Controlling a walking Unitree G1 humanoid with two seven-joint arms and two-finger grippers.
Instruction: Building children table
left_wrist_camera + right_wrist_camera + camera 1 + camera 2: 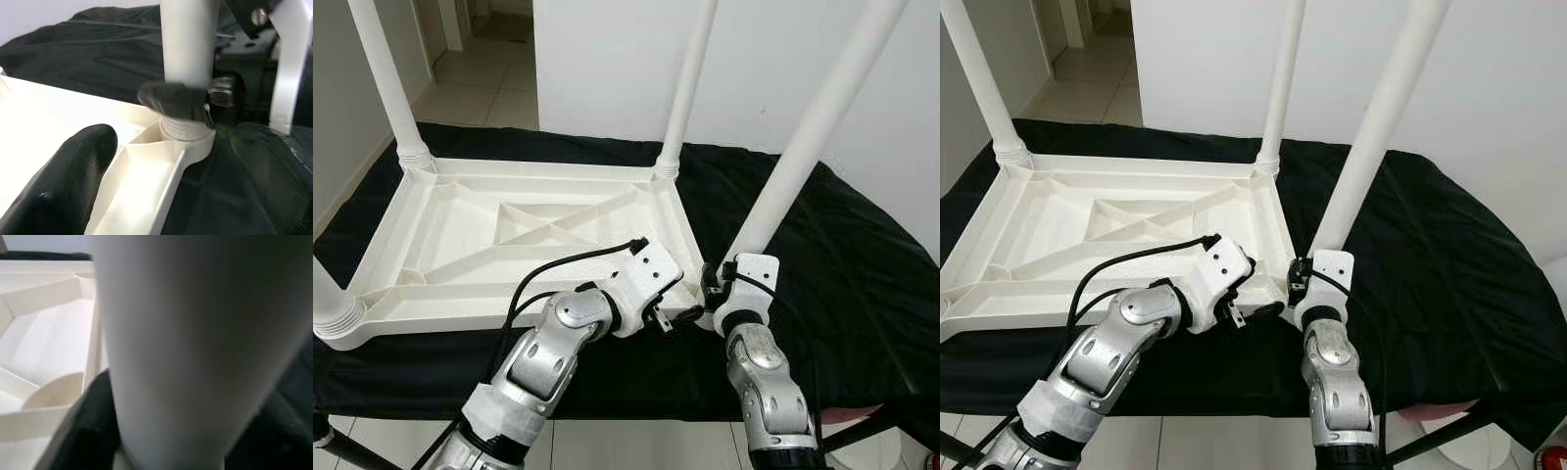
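A white plastic children's table [460, 323] lies upside down on a black cloth [847, 255]. Two legs stand in its far corners [386, 78] [690, 88], and a third is at the near left [328, 299]. The fourth leg [803, 147] rises, slightly tilted, from the near right corner socket [188, 134]. My right gripper [713, 291] is shut on this leg just above its base, with one finger [176, 100] wrapped around it. My left gripper [677, 313] is open beside it, its fingers [63, 181] on either side of the table's corner rim.
The black cloth covers a low stand whose front edge is just before me. A white wall [607, 69] rises close behind. A tiled corridor [480, 69] opens at the far left. Something red [1552, 458] sits on the floor at the lower right.
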